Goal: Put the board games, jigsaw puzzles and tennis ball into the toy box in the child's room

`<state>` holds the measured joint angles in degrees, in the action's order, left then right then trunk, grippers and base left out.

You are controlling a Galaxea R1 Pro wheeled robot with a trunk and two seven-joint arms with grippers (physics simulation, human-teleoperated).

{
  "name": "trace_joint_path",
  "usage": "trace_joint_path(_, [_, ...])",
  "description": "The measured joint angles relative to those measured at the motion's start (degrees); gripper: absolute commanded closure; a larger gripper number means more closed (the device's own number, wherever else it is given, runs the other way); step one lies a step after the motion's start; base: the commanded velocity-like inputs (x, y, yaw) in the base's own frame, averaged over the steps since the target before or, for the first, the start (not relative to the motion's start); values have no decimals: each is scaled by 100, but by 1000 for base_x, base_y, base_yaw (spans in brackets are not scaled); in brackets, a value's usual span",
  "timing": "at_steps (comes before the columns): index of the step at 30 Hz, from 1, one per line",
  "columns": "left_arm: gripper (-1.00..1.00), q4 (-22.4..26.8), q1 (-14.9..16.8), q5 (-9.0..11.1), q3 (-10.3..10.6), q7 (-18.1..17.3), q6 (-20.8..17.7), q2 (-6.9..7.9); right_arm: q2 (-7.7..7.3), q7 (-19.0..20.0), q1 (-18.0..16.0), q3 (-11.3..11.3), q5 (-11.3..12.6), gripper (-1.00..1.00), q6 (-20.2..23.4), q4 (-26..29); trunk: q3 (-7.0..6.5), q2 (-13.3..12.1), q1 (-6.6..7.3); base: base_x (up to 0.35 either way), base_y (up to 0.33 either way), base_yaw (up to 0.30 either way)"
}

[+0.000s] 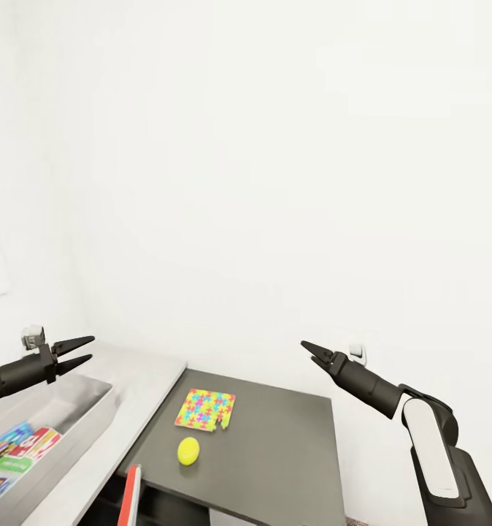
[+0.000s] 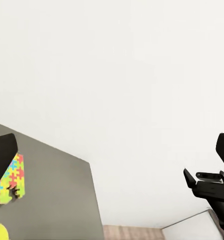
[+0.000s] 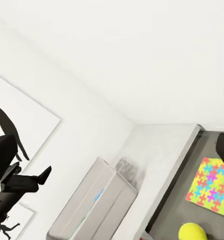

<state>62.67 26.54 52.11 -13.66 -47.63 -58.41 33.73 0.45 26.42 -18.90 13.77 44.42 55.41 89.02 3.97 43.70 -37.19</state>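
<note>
A colourful jigsaw puzzle (image 1: pixel 206 409) lies flat on the dark table (image 1: pixel 282 453), and a yellow tennis ball (image 1: pixel 188 451) sits just in front of it. The grey toy box (image 1: pixel 71 413) stands on the light table at the left, with colourful board games (image 1: pixel 16 449) inside. My left gripper (image 1: pixel 85 348) hangs open over the box's far end, holding nothing. Above the dark table's back right part, my right gripper (image 1: pixel 309 351) is open and empty. The puzzle (image 3: pixel 211 187), ball (image 3: pixel 193 232) and box (image 3: pixel 92 205) also show in the right wrist view.
A light grey table (image 1: pixel 147 376) joins the dark table in the white room corner. A red and white flat object (image 1: pixel 131 497) stands on edge at the dark table's near left corner. A wrist camera (image 1: pixel 357 352) is behind the right gripper.
</note>
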Motion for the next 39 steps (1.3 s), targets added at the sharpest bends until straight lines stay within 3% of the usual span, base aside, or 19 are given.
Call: trace_joint_path(39, [-100,-1,0,-3,0,12,8,-17,-21,4,0,9,5,-100,3,2,-127,-1,0,0,0,-259])
